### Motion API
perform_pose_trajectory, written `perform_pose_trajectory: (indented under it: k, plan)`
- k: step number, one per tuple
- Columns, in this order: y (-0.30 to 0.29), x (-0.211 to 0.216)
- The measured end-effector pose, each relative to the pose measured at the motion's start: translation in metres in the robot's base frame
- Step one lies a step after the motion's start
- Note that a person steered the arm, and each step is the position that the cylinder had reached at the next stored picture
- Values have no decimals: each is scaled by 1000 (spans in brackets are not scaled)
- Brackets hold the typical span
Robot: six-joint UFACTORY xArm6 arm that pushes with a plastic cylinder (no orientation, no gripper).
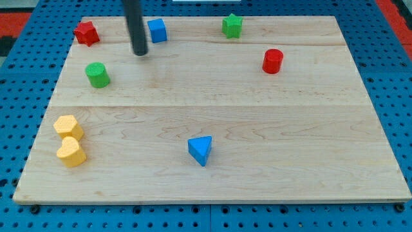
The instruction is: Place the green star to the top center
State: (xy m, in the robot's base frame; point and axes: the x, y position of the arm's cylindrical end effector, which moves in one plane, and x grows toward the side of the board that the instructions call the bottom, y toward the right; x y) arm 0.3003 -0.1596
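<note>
End effector: bare rod, no jaws, my tip just left of blue cube.
Green star sits well right, near desk top edge.

My tip moves beside the blue cube — green star well right.

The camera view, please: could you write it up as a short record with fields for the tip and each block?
surface: wooden board on blue pegboard
tip: my tip, just left of and below the blue cube
target: green star, top edge, right of centre
top left: red star
left: green cylinder
right: red cylinder
lower left: yellow hexagon block touching yellow heart block
bottom centre: blue triangular block
</note>
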Motion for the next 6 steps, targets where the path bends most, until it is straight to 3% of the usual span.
perform_pose_trajectory:
  k: [1, 3, 6]
  plan:
    - [7, -9]
    - [76, 11]
    - [104, 10]
